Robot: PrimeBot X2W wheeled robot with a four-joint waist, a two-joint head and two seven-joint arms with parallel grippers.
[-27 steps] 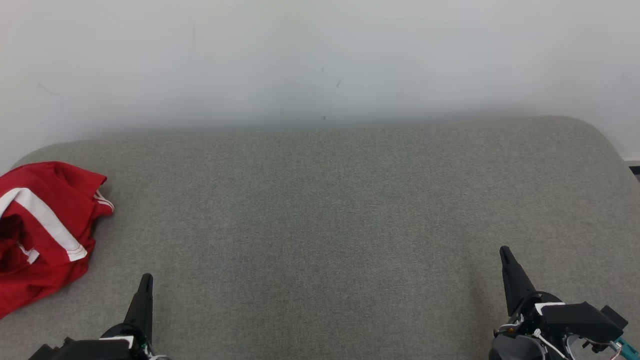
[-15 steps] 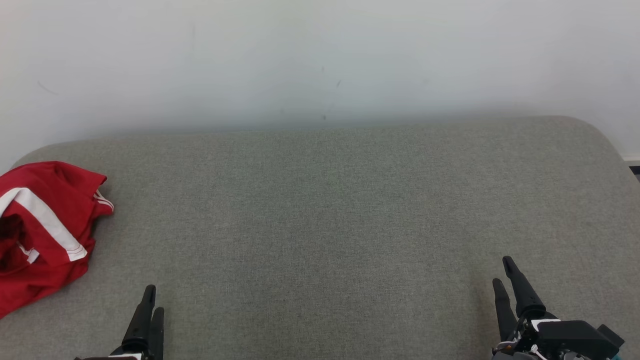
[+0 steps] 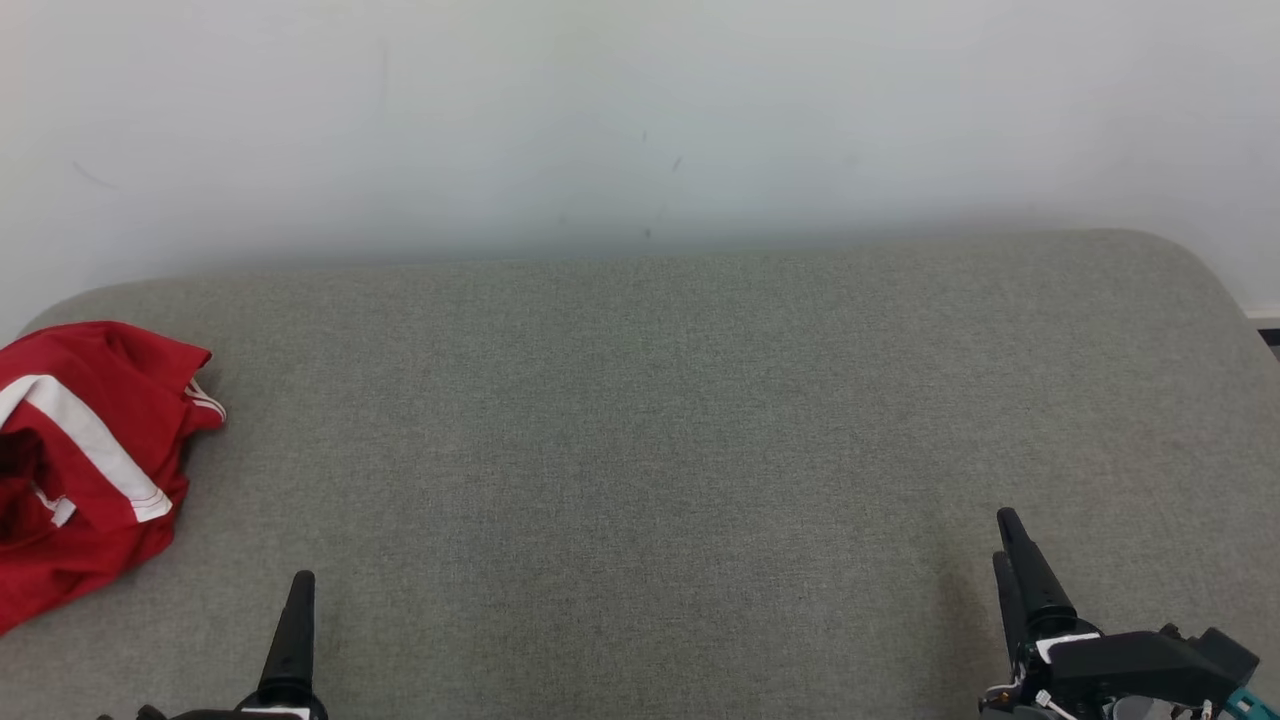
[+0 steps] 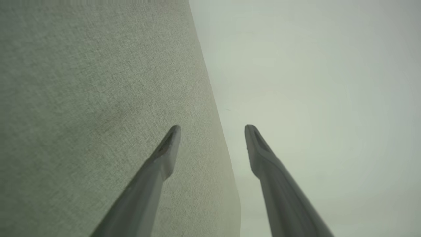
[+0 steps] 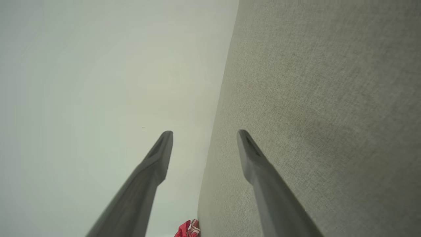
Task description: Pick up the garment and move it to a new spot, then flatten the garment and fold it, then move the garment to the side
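The garment (image 3: pixel 85 470) lies crumpled at the far left of the grey cushion (image 3: pixel 640 420). It is red with a broad white band, striped trim and a small white label. A red corner of the garment (image 5: pixel 188 229) peeks in at the bottom of the right wrist view. My left gripper (image 3: pixel 300 592) is low at the left, to the right of the garment and apart from it. In the left wrist view my left gripper (image 4: pixel 212 126) stands open and empty. My right gripper (image 3: pixel 1003 535) hovers low at the right. The right wrist view shows my right gripper (image 5: pixel 204 131) open and empty.
A pale wall (image 3: pixel 640 120) rises right behind the cushion's far edge. The cushion's corners are rounded at the back left and back right. A strip of dark floor (image 3: pixel 1268 338) shows at the far right.
Both grippers have drawn back a little toward the bottom edge of the head view, and the right gripper's second finger has come into sight. The garment has not moved.
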